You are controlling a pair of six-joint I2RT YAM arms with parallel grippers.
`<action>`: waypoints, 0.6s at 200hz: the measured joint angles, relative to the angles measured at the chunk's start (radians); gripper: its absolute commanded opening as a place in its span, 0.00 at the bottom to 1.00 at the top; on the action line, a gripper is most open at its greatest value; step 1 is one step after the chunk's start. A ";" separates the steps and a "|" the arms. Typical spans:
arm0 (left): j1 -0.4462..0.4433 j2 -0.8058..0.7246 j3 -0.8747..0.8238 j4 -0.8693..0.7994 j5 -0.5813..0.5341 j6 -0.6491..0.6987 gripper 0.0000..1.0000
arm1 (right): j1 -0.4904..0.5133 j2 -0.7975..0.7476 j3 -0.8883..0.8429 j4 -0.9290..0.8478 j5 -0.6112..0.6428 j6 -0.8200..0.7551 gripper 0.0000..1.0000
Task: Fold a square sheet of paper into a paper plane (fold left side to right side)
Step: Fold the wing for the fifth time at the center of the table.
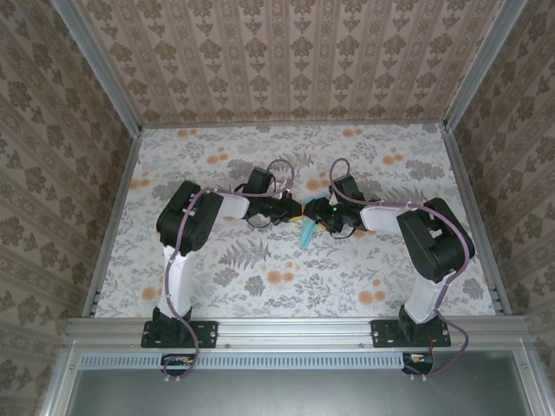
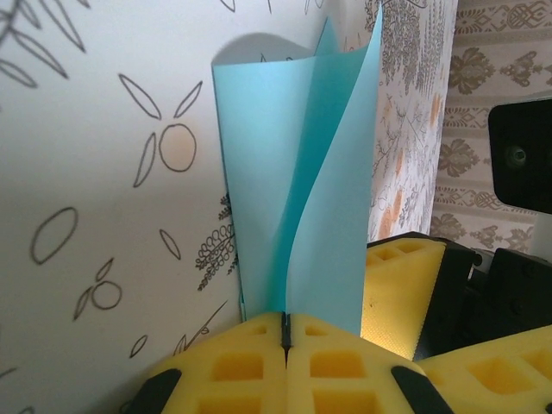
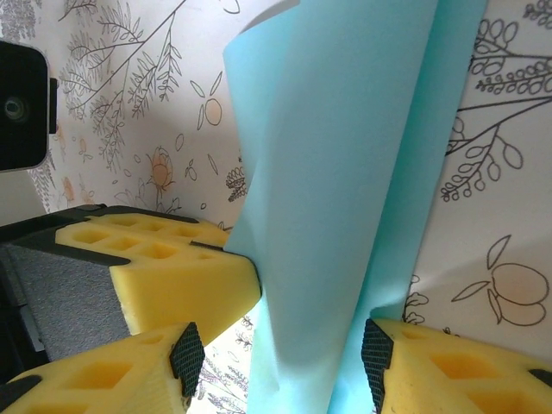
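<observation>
Top external: high, behind arm bases (image 1: 179,332), looking down over whole table (image 1: 217,282), far. Wrist views: very close, aimed at tabletop. All three share paper plane (image 1: 310,232) at centre.

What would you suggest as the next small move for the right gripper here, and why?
Probably close the right gripper gently on the sheet of paper. Its jaws stand open on either side of the loosely curled sheet, while the left gripper is shut on the sheet's edge, so a pinch would likely flatten the fold.
</observation>
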State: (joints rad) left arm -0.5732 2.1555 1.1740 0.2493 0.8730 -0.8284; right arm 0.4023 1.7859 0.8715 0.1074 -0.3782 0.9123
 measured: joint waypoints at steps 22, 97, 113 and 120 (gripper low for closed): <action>-0.002 -0.002 0.000 -0.004 -0.005 0.014 0.00 | 0.000 -0.011 -0.018 0.024 0.001 0.000 0.59; -0.005 -0.002 0.008 -0.020 -0.008 0.031 0.00 | -0.007 -0.091 -0.048 0.041 0.013 -0.002 0.62; -0.008 -0.002 0.012 -0.029 -0.010 0.037 0.00 | -0.012 -0.107 -0.048 0.031 0.017 -0.011 0.62; -0.010 -0.002 0.013 -0.032 -0.010 0.039 0.00 | -0.014 -0.112 -0.049 0.026 0.021 -0.015 0.63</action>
State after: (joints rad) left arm -0.5835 2.1532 1.1873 0.2169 0.8631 -0.7898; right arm 0.3882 1.6737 0.8227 0.1333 -0.3576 0.8970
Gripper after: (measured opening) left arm 0.047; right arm 0.623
